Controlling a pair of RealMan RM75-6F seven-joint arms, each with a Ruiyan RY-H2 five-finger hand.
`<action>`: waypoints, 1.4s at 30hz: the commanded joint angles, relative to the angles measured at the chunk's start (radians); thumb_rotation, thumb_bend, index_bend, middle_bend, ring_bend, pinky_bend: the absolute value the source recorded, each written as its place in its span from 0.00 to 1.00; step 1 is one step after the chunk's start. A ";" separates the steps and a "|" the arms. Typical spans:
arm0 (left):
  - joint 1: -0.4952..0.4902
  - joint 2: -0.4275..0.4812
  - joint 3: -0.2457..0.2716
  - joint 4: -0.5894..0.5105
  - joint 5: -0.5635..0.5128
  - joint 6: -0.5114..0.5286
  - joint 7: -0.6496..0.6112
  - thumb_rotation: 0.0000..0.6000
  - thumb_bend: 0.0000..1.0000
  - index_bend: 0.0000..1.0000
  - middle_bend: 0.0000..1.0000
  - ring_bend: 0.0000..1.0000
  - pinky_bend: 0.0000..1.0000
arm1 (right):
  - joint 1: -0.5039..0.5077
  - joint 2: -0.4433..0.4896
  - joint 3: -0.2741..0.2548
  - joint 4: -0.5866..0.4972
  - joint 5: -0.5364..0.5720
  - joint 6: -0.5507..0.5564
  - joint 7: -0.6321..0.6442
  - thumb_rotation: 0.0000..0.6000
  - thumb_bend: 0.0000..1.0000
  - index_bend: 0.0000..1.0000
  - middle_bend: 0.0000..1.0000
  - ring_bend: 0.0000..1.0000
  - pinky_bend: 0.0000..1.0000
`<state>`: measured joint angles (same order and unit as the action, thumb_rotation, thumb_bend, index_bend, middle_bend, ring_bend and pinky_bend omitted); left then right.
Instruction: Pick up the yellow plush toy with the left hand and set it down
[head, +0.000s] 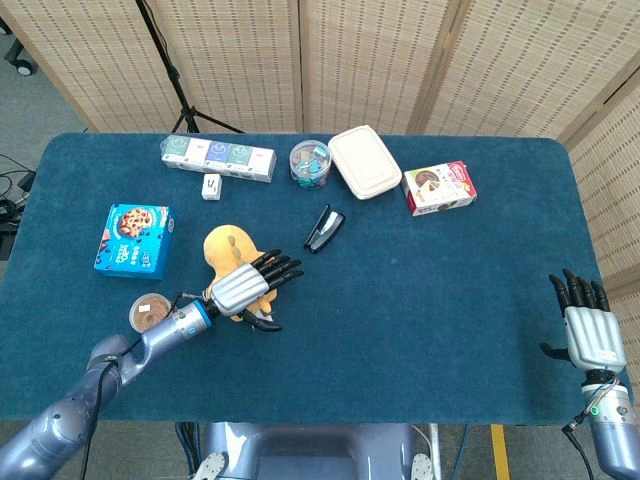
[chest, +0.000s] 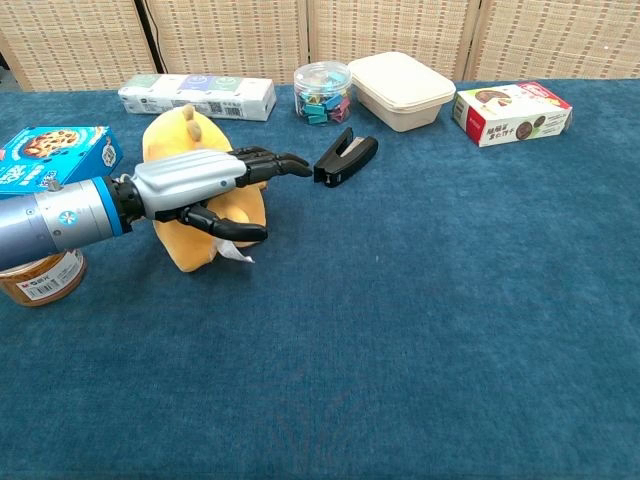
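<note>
One soft yellow plush toy (chest: 192, 215) is my concern here, and I judge it is light, squashy and not fragile, so it will give under my fingers and not slip much on the blue cloth-covered table (chest: 420, 300). The best place to hold it seems the round body, with the thumb under one side and the fingers over the top; the white tag near its base is too thin to hold.

The toy lies flat on the table, between the blue biscuit box (chest: 55, 157) on the left and the black stapler (chest: 346, 157) on the right. My left hand (chest: 195, 180) lies across its front, fingers stretched toward the stapler, thumb curved low against the body. I cannot tell if this is a real grip or only touching.

Far on the right, my right hand (head: 588, 330) hangs spread and holds nothing.
</note>
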<state>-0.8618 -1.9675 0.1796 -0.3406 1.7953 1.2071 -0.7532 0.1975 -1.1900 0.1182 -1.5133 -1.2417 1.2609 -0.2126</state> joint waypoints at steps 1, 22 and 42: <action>-0.002 0.015 -0.002 0.035 -0.016 -0.046 0.003 0.00 0.00 0.00 0.00 0.00 0.00 | 0.001 -0.001 0.000 0.001 0.001 -0.001 -0.001 1.00 0.04 0.00 0.00 0.00 0.00; 0.003 0.008 -0.050 0.201 -0.109 -0.255 -0.073 0.00 0.00 0.00 0.00 0.00 0.00 | 0.017 -0.019 -0.006 0.010 0.017 -0.029 -0.023 1.00 0.04 0.00 0.00 0.00 0.00; 0.001 0.049 -0.076 0.163 -0.140 -0.170 -0.161 0.00 0.00 0.00 0.00 0.00 0.00 | 0.019 -0.015 -0.013 0.008 0.012 -0.034 -0.009 1.00 0.04 0.00 0.00 0.00 0.00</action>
<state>-0.8625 -1.9239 0.0971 -0.1679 1.6505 1.0403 -0.8960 0.2164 -1.2052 0.1049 -1.5054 -1.2297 1.2270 -0.2221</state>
